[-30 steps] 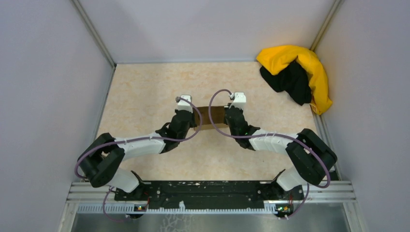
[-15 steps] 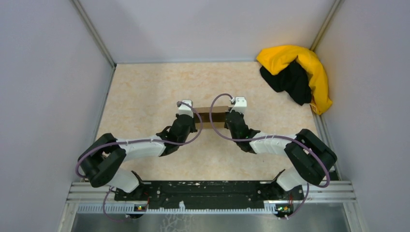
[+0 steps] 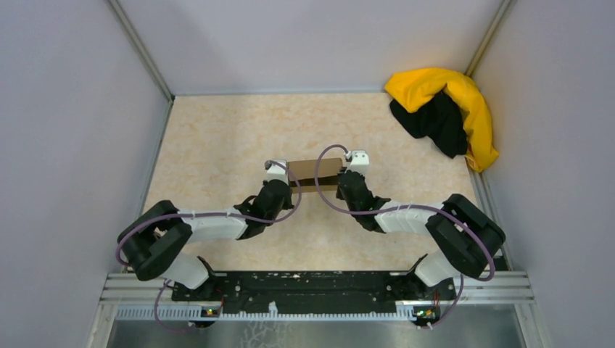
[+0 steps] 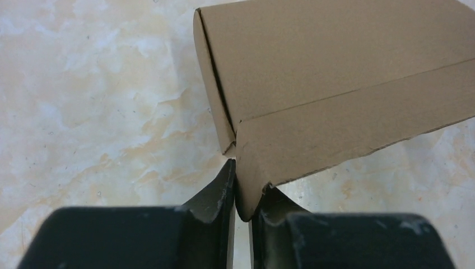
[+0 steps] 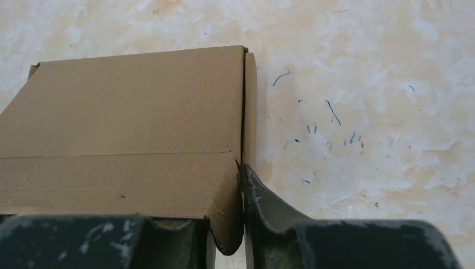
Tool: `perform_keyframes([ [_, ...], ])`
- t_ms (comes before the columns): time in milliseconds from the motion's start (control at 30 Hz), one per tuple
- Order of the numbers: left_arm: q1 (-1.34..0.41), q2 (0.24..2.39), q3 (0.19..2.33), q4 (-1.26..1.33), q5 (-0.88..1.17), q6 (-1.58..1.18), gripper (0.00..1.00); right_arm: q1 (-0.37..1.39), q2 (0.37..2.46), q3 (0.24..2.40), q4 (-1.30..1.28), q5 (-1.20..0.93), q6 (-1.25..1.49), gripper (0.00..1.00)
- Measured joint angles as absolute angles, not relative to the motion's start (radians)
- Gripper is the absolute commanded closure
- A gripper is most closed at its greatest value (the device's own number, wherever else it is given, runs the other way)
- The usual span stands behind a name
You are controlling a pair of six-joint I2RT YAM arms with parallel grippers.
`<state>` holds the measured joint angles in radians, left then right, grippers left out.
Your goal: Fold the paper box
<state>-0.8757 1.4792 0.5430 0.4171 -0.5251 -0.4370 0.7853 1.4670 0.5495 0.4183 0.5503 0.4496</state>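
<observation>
The paper box [image 3: 313, 172] stands with its lid still partly open near the middle of the marbled table [image 3: 217, 138], between the two arms, well apart from the yellow-and-black cloth heap [image 3: 442, 109] in the far right corner. The left gripper [image 4: 242, 196] has its jaws nearly together around the box's near left flap corner. The right gripper [image 5: 227, 224] flanks the near right corner likewise. I cannot tell whether either claw presses the cardboard.
</observation>
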Motion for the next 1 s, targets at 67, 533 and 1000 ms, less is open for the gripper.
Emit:
perform_keyframes([
  [67, -0.876, 1.479, 0.535, 0.412, -0.52, -0.445, 0.78, 0.785, 1.465, 0.549, 0.418, 0.544, 0.456, 0.7],
  [533, -0.876, 1.396, 0.522, 0.305, -0.485, -0.448, 0.73, 0.788, 1.34, 0.501, 0.309, 0.428, 0.472, 0.44],
  [1000, -0.876, 1.237, 0.583, 0.059, -0.493, -0.488, 0.75, 0.789, 1.068, 0.473, 0.155, 0.321, 0.464, 0.43],
])
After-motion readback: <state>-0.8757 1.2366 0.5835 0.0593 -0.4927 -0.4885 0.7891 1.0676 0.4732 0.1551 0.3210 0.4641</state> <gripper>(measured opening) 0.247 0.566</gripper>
